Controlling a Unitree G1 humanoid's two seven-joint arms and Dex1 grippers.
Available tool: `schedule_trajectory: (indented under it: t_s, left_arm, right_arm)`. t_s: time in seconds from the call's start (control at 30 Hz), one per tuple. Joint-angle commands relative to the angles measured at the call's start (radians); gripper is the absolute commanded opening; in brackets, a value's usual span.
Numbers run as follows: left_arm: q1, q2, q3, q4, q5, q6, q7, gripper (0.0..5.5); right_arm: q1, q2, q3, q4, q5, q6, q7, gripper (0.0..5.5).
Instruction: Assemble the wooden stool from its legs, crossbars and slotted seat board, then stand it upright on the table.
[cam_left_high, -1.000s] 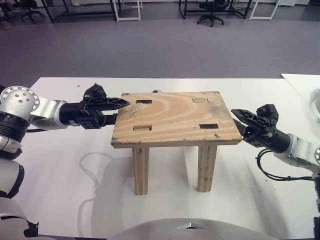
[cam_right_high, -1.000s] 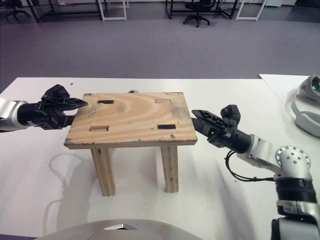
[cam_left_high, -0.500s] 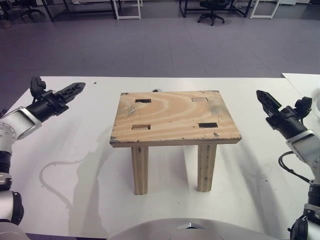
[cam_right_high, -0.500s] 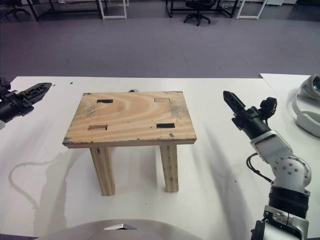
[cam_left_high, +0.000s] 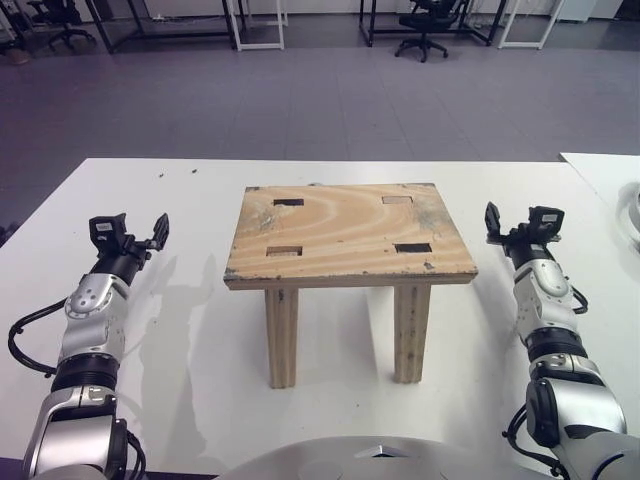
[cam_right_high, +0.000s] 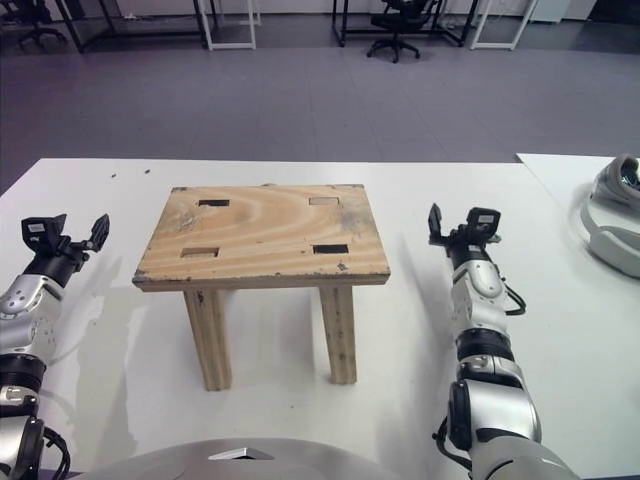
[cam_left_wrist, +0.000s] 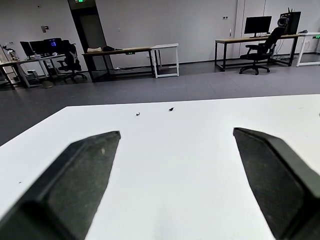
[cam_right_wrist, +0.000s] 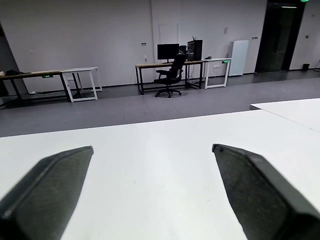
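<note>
Wooden stool (cam_left_high: 350, 235): assembled, upright, mid white tabletop (cam_left_high: 200, 390). Left end effector (cam_left_high: 130, 232), right end effector (cam_left_high: 518, 222): both spread wide, empty, flanking the stool, apart from it.

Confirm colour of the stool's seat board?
Light tan wood, swirling grain; seat board shows best in left eye view.

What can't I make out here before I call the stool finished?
- Rear legs and crossbars: in the eye views the seat board covers them; just two front legs show beneath.
- Slots: too small to tell whether leg ends sit flush in them.
- Pale curved object at far right: cut off by the right eye view's edge.
- Small item behind the board's far edge: mostly hidden by the board.
</note>
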Motion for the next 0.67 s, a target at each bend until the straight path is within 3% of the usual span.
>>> schedule_trajectory:
  t_s: [0.03,0.67]
  left_arm:
    - [-0.033,-0.011,0.041,0.013,0.045,0.007,-0.023,4.17]
    - [-0.104,-0.101,0.084,0.056,0.154,0.064,-0.075,4.17]
  right_arm:
    - [-0.021,0.023,-0.016,0.003,-0.017,-0.041,0.037,4.46]
    - [0.128,0.027,-0.062,-0.209,-0.035,-0.015,0.11,4.46]
